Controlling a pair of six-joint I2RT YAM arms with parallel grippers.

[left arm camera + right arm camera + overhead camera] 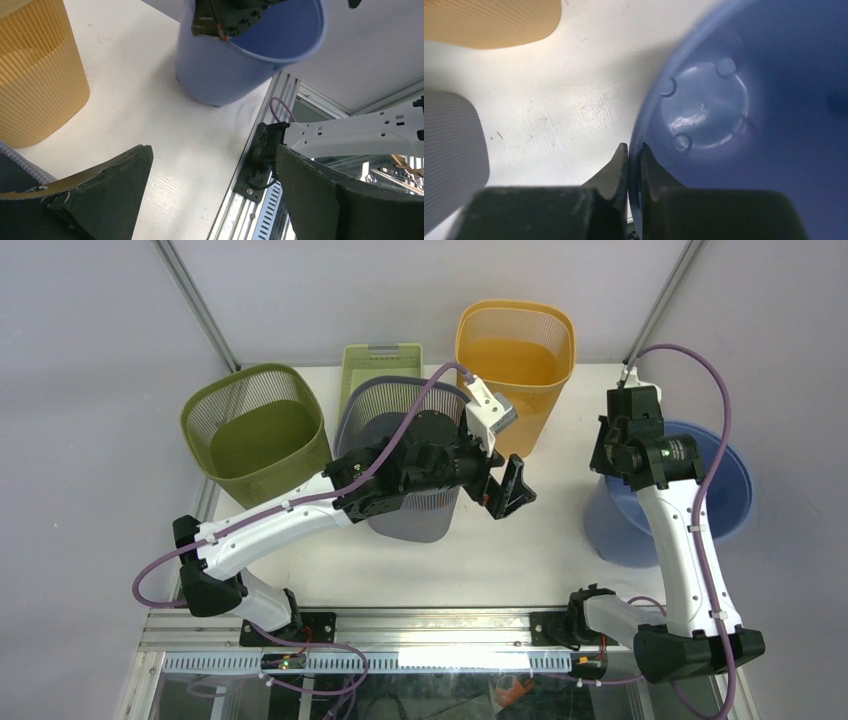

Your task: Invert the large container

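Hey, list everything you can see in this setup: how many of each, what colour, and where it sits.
blue bucket: one, blue, right side of the table, mouth up
orange bin: one, orange, back of the table, right of centre
green mesh basket: one, olive green, back left
grey mesh basket: one, grey, centre, partly under the left arm
slotted basket: one, light green, behind the grey mesh basket
table: one, white, under all of it
left gripper: one, black fingers, open over bare table between the grey mesh basket and the blue bucket
right gripper: one, black fingers, closed on the blue bucket's rim
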